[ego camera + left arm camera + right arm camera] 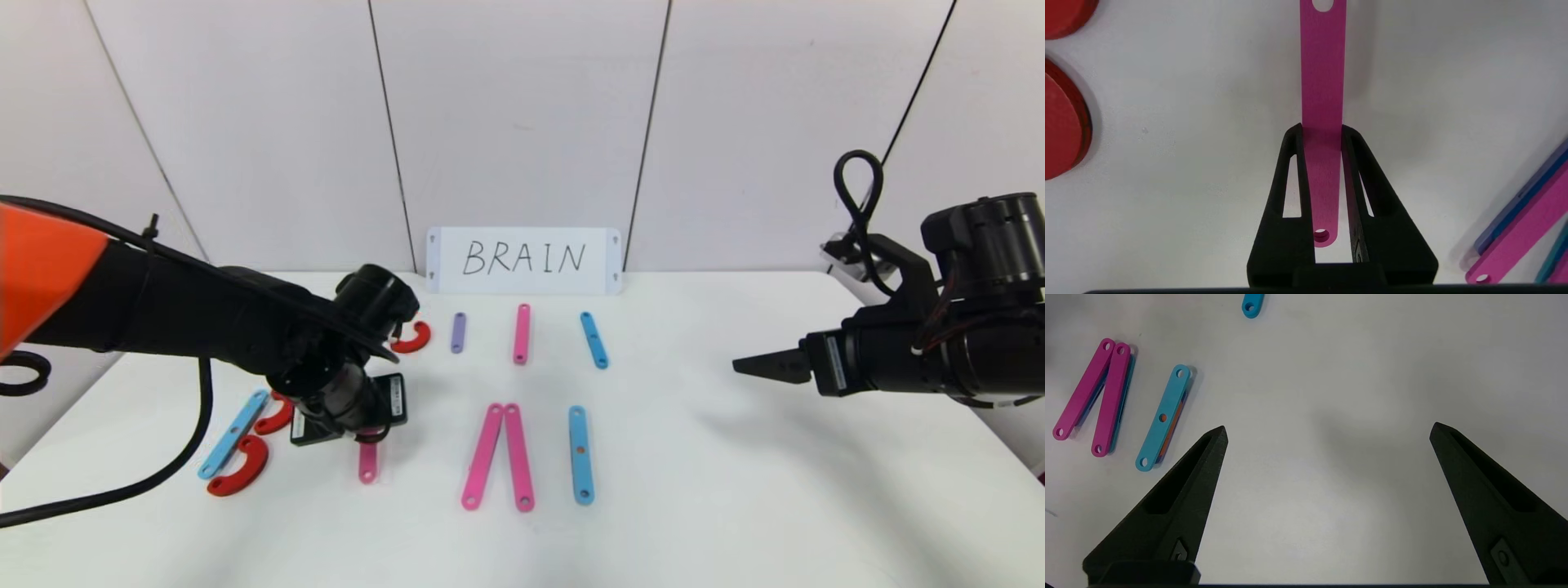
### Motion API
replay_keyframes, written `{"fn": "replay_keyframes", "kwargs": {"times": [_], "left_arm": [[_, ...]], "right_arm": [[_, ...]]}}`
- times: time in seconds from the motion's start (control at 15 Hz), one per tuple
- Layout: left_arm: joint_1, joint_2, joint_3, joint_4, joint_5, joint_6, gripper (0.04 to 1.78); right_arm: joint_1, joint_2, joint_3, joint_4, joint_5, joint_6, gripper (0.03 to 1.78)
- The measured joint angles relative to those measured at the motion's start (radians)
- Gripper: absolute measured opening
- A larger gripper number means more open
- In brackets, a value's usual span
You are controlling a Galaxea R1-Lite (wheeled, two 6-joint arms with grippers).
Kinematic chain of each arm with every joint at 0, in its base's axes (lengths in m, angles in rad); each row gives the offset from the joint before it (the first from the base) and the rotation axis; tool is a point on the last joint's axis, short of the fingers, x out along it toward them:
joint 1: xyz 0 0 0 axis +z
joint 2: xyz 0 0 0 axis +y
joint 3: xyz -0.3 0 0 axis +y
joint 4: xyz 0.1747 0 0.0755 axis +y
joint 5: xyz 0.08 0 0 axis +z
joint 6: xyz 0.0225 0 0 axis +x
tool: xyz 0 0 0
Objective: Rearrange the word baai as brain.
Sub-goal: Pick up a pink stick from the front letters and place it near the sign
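Your left tool [1322,134] pinches a pink strip [1323,81] left of the tabletop's [735,506] centre; right tool [1327,433] spread, idle. R, N unbuilt.

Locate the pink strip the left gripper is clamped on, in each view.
Head view: pink strip, low left of centre, its end poking out below the left gripper.
Left wrist view: pink strip, centre, running between the closed fingers.
Right wrist view: not in it.
Shared landmark: the pink pair meeting in a V, also at and.
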Motion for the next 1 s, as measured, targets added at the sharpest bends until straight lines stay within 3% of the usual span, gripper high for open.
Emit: {"fn": "replay_keyframes", "kwargs": {"times": [0.33,0.53,0.73,1.0], "left_arm": [[0.022,-0.057,-0.122,0.009,-0.08,0.271,0.27],[0.023,-0.052,-0.239,0.007,-0.19,0.41,0.27],[0.024,0.005,-0.403,0.008,-0.335,0.447,0.27],[0.002,0.127,-0.557,0.002,-0.437,0.436,0.27]], "right_arm": [[-0.001,-0.002,0.0,0.0,0.007,0.0,1.74],[-0.003,-0.005,0.0,0.0,0.007,0.0,1.74],[-0.013,-0.008,-0.002,-0.01,0.008,0.0,1.74],[-0.022,-0.012,-0.001,-0.02,0.009,0.0,1.74]]}}
